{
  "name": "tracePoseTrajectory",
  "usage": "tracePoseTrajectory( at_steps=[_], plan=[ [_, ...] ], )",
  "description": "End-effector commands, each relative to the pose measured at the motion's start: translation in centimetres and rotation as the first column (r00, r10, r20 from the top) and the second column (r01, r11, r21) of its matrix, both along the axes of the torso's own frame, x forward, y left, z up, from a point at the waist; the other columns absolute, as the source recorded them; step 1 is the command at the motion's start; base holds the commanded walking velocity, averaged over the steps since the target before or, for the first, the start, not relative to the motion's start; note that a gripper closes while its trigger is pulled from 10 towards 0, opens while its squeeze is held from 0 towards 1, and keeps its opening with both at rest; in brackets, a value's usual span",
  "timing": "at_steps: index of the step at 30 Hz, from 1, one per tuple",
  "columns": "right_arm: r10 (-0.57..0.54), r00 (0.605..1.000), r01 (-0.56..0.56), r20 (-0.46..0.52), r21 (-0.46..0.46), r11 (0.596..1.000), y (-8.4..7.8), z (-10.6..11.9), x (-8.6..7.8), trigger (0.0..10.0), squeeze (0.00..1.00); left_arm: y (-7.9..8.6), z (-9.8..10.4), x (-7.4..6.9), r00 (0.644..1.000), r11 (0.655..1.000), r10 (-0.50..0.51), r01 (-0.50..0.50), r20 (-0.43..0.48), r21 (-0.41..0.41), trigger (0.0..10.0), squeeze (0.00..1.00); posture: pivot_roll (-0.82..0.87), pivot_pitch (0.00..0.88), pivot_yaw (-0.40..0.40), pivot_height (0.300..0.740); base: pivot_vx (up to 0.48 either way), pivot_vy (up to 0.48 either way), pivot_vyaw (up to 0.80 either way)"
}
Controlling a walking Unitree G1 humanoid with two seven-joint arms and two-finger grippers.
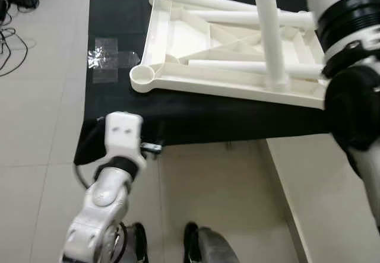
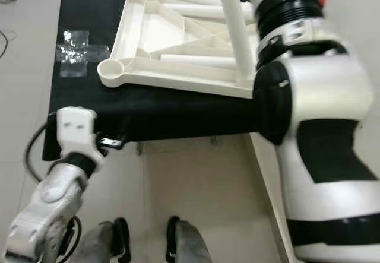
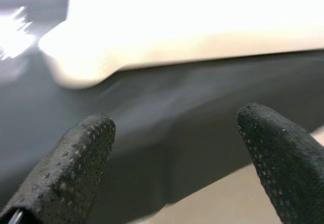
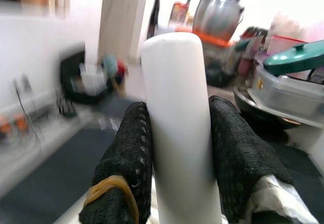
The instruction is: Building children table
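Jaws of the right gripper (image 4: 174, 148) clamp 1 white leg (image 1: 270, 31), upright over the upturned tabletop (image 1: 172, 34) on the black mat (image 1: 113, 114); 2 legs lie loose inside, sockets seemingly unfilled. Left gripper (image 3: 177, 148) hovers nearby, jaws apart.

Bright, even indoor light over the head views, the white table frame (image 1: 228, 55) nearly blown out against the black mat (image 1: 119, 114), soft shadow under its rim. Glare flashes off the clear tape (image 1: 104, 61) on the mat's edge. Left wrist view is smeared with motion blur, the white plastic overexposed, only the black fingertips (image 3: 76, 158) fairly sharp. Right wrist view: the white leg (image 4: 179, 133) glows crisp, background clutter soft, washed out by strong backlight
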State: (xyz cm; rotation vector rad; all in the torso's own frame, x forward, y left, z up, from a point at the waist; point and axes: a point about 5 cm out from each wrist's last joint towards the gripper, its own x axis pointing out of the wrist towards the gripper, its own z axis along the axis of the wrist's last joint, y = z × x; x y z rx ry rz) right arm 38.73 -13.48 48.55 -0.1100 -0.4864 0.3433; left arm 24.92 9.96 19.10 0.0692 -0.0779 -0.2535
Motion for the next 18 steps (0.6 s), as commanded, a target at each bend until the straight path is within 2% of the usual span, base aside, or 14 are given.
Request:
tracePoseTrajectory(
  at_steps=[1,2,3,4,7,8,10,11,12,13,14,15,18],
  plan=[
    [0.044,0.999,-0.046,0.021,0.098,0.994,-0.1,1.3,-0.6,0.0,0.0,-1.1,-0.6,-0.1,0.998,0.998,-0.056,0.056,-0.015,0.024,10.0,0.0,-0.02,0.038,-0.109,0.74,0.0,0.0,0.0],
    [0.07,0.997,-0.073,0.028,0.116,0.991,0.0,1.5,-0.8,0.0,0.0,-1.6,-0.7,0.0,0.998,0.997,-0.069,0.069,-0.013,0.032,10.0,0.0,-0.02,0.024,-0.104,0.74,0.0,0.0,0.0],
    [0.093,0.995,-0.099,0.044,0.138,0.985,0.0,1.9,-1.0,0.0,0.0,-2.1,-0.5,0.0,0.995,0.995,-0.097,0.097,-0.002,0.017,10.0,1.0,-0.02,0.019,-0.105,0.74,0.0,0.0,0.0],
    [0.093,0.995,-0.099,0.044,0.138,0.985,0.0,1.9,-1.0,0.0,0.0,-2.1,-0.5,0.0,0.995,0.995,-0.097,0.097,-0.002,0.017,10.0,1.0,-0.02,0.019,-0.105,0.74,0.0,0.0,0.0],
    [0.21,0.974,-0.223,0.08,0.235,0.946,-0.6,3.2,-2.0,0.0,0.0,-2.8,0.2,-0.6,0.991,0.991,-0.127,0.125,0.035,0.044,10.0,1.0,0.0,0.018,-0.1,0.74,0.0,0.0,0.0],
    [0.21,0.974,-0.223,0.08,0.235,0.946,-0.6,3.2,-2.0,0.0,0.0,-2.8,0.2,-0.6,0.991,0.991,-0.127,0.125,0.035,0.044,10.0,1.0,0.0,0.018,-0.1,0.74,0.0,0.0,0.0],
    [0.235,0.969,-0.247,0.077,0.249,0.937,-1.0,3.2,-2.1,0.0,0.0,-2.5,0.5,-0.6,0.992,0.99,-0.116,0.11,0.057,0.093,10.0,1.0,0.0,0.019,-0.098,0.74,0.0,0.0,0.0],
    [0.263,0.962,-0.272,0.068,0.256,0.928,-1.0,3.0,-2.1,0.0,0.0,-2.3,0.9,-0.3,0.988,0.983,-0.13,0.119,0.079,0.139,10.0,0.0,0.0,0.021,-0.09,0.74,0.0,0.0,0.0],
    [0.263,0.962,-0.272,0.068,0.256,0.928,-1.0,3.0,-2.1,0.0,0.0,-2.3,0.9,-0.3,0.988,0.983,-0.13,0.119,0.079,0.139,10.0,0.0,0.0,0.021,-0.09,0.74,0.0,0.0,0.0],
    [0.282,0.957,-0.288,0.062,0.259,0.922,-0.9,2.9,-2.0,0.0,0.0,-2.2,1.1,-0.1,0.985,0.978,-0.142,0.125,0.092,0.168,10.0,0.0,0.0,0.021,-0.09,0.74,0.0,0.0,0.0],
    [0.285,0.957,-0.289,0.055,0.274,0.917,-1.0,2.7,-1.9,0.0,0.0,-2.0,1.5,0.3,0.978,0.962,-0.173,0.141,0.12,0.232,10.0,0.0,0.0,0.022,-0.089,0.74,0.0,0.0,0.0],
    [0.285,0.957,-0.289,0.055,0.274,0.917,-1.0,2.7,-1.9,0.0,0.0,-2.0,1.5,0.3,0.978,0.962,-0.173,0.141,0.12,0.232,10.0,0.0,0.0,0.022,-0.089,0.74,0.0,0.0,0.0],
    [0.301,0.954,-0.288,-0.003,0.28,0.916,-0.8,0.7,-1.0,0.0,0.0,-0.4,3.6,2.5,0.978,0.969,-0.122,0.081,0.171,0.232,10.0,0.0,-0.01,0.024,-0.075,0.74,0.0,0.0,0.0]
  ],
)
